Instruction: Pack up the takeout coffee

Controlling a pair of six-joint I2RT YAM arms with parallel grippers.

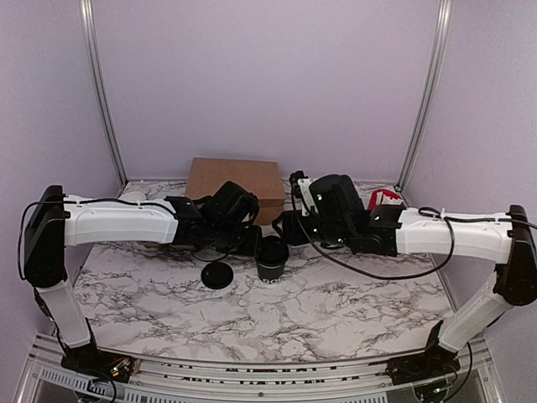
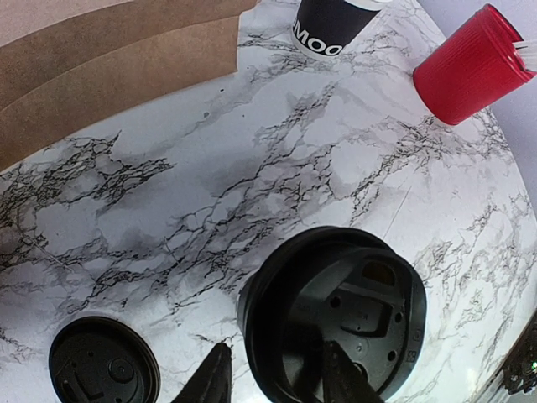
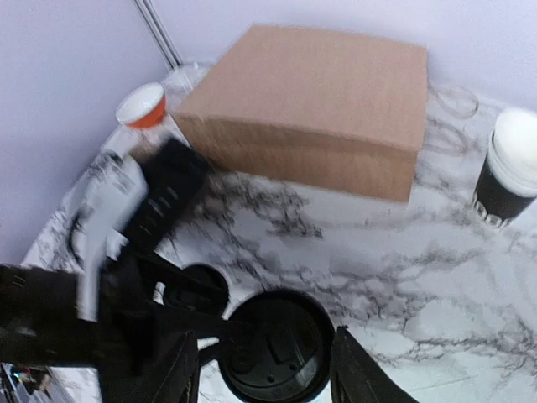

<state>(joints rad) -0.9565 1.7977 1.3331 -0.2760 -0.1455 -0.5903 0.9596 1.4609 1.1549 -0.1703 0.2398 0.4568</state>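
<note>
The takeout coffee (image 1: pixel 271 258) is a small black cup with its black lid on, standing upright on the marble table just in front of the cardboard box (image 1: pixel 235 186). My left gripper (image 2: pixel 274 346) hangs over the cup's left rim. One finger lies across the lid (image 2: pixel 336 323) and the other is outside the wall, with a strip of table showing between them, so the jaws stand part open. From the other side, my right gripper (image 3: pixel 264 331) is above and just behind the cup (image 3: pixel 273 348), both fingers clear of it.
A second loose black lid (image 1: pixel 217 274) lies on the table left of the cup. A stack of black cups with white print (image 2: pixel 327 25) and a red cylinder of white sticks (image 2: pixel 470 63) stand at the back right. A small orange bowl (image 3: pixel 143 105) sits at the back left.
</note>
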